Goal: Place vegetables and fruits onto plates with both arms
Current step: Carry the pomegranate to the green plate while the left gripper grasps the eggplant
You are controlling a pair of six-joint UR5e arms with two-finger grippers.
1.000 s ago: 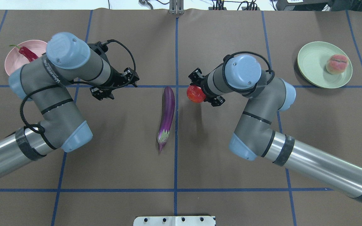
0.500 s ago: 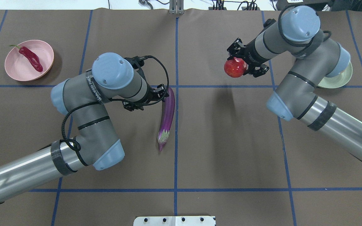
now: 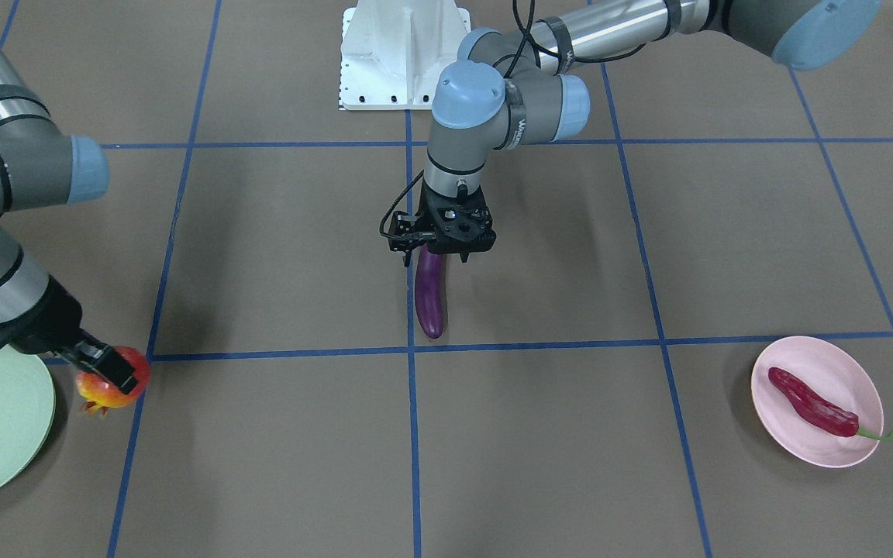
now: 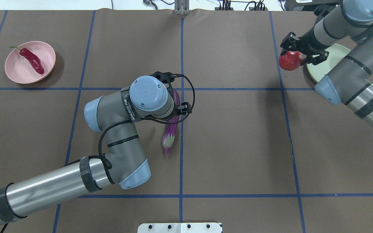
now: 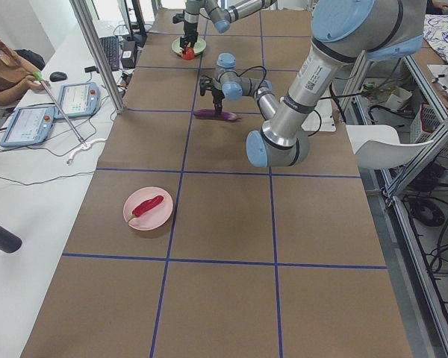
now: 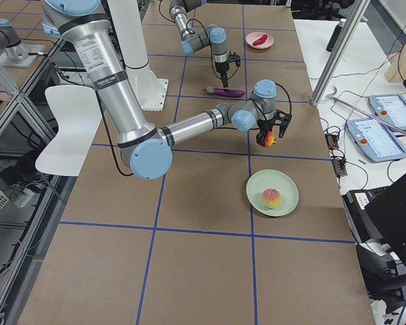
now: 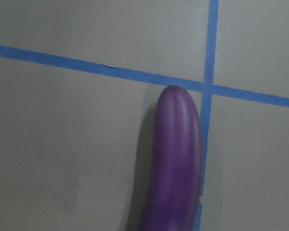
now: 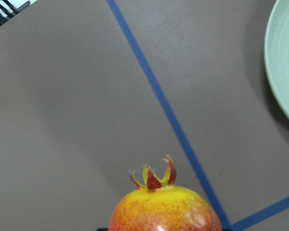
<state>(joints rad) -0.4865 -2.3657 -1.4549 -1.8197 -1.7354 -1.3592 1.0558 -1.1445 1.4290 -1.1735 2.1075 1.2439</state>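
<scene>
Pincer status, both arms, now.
Left pincer: open, astride the eggplant at one end.
Right pincer: closed on the pomegranate, lifted near the green plate.

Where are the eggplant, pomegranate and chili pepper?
eggplant (image 3: 431, 298), front-facing view, exposed purple body.
pomegranate (image 4: 289, 61), overhead view, red side.
chili pepper (image 4: 32, 60), overhead view, middle of pod.

From overhead, the left arm (image 4: 118, 129) covers the left tool (image 3: 436, 257) and the eggplant's (image 4: 169, 137) middle. The right arm (image 4: 351, 71) hides most of the green plate (image 4: 312, 69) and all of the peach (image 6: 271, 198). The right wrist view cuts off the pomegranate's (image 8: 164, 211) lower part.
</scene>
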